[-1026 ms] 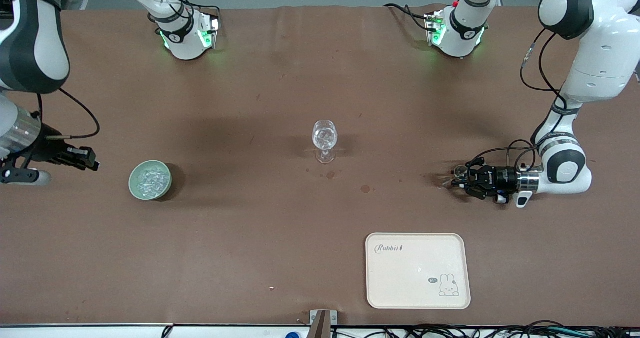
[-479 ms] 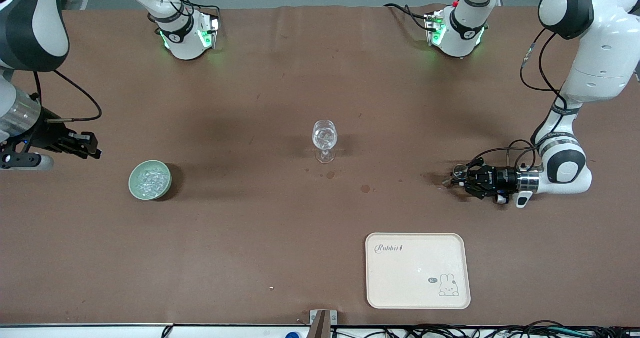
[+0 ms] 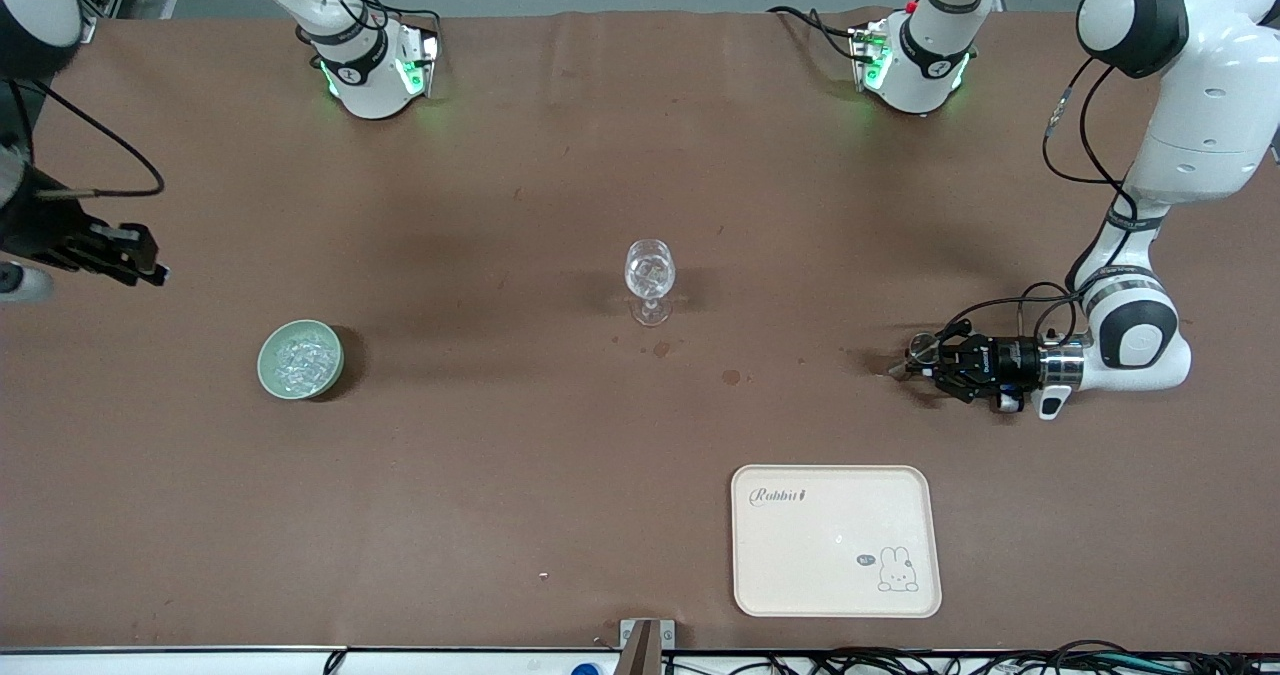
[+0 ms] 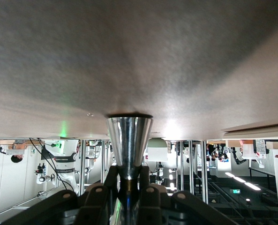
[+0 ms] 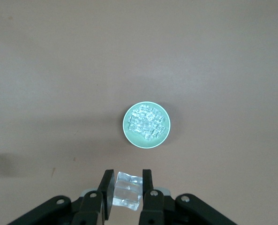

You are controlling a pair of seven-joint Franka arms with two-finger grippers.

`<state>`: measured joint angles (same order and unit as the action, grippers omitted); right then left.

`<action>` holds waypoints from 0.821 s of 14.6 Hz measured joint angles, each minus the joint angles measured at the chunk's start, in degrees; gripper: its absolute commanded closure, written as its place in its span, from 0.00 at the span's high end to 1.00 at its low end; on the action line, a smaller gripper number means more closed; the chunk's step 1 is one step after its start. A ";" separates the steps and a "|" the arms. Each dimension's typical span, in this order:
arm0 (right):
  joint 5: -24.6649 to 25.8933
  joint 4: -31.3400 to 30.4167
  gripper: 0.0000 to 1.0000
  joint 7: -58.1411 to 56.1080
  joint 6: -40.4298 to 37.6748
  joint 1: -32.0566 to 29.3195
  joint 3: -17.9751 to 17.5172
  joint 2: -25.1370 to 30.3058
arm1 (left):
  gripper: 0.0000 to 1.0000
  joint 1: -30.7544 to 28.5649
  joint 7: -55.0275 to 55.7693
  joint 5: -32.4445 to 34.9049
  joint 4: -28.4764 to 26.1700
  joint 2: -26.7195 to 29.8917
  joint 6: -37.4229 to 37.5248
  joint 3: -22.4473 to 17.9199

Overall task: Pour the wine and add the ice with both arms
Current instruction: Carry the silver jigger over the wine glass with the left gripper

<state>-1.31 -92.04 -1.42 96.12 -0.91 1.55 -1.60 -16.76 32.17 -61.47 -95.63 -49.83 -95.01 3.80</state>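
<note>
A pale green bowl (image 3: pixel 264 365) holds several chunks of ice (image 3: pixel 299 359) at the right arm's end of the table. My right gripper (image 3: pixel 150 267) is up over that end of the table. In the right wrist view it (image 5: pixel 124 182) is shut on one clear ice cube (image 5: pixel 128 191), with the bowl (image 5: pixel 127 130) below. A clear wine glass (image 3: pixel 650 276) stands upright at the table's middle. My left gripper (image 3: pixel 912 365) lies low over the left arm's end of the table. It (image 4: pixel 128 172) is shut on a shiny conical metal cup (image 4: pixel 129 136).
A cream tray (image 3: pixel 836 540) with a rabbit print lies nearer the front camera than the left gripper. Small dark stains (image 3: pixel 731 377) mark the brown table cover between the glass and the left gripper.
My right gripper has risen and moved away from the bowl toward the table's end with the ice cube. My left gripper has stayed almost in place with the cup.
</note>
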 measured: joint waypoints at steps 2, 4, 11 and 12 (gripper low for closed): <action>0.20 1.92 0.06 -0.02 -1.51 -0.01 0.05 0.02 | 0.01 0.07 0.05 0.00 1.09 0.19 0.00 0.71; 0.20 3.09 0.06 -0.05 -3.23 -0.01 0.05 0.02 | 0.01 0.28 0.22 0.00 1.91 0.82 0.06 1.34; 0.20 3.69 0.06 -1.43 -8.15 0.03 -0.23 0.02 | 0.01 0.81 4.67 0.00 2.18 4.49 0.83 8.28; 0.20 3.72 0.06 -1.46 -8.23 0.03 -0.24 0.02 | 0.01 1.29 6.02 0.00 2.20 5.00 0.66 9.36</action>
<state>-1.10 -88.32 -2.87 87.90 -0.88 1.30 -1.58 -15.47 38.19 -61.47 -93.43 -44.83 -94.35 13.16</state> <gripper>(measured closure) 0.714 0.789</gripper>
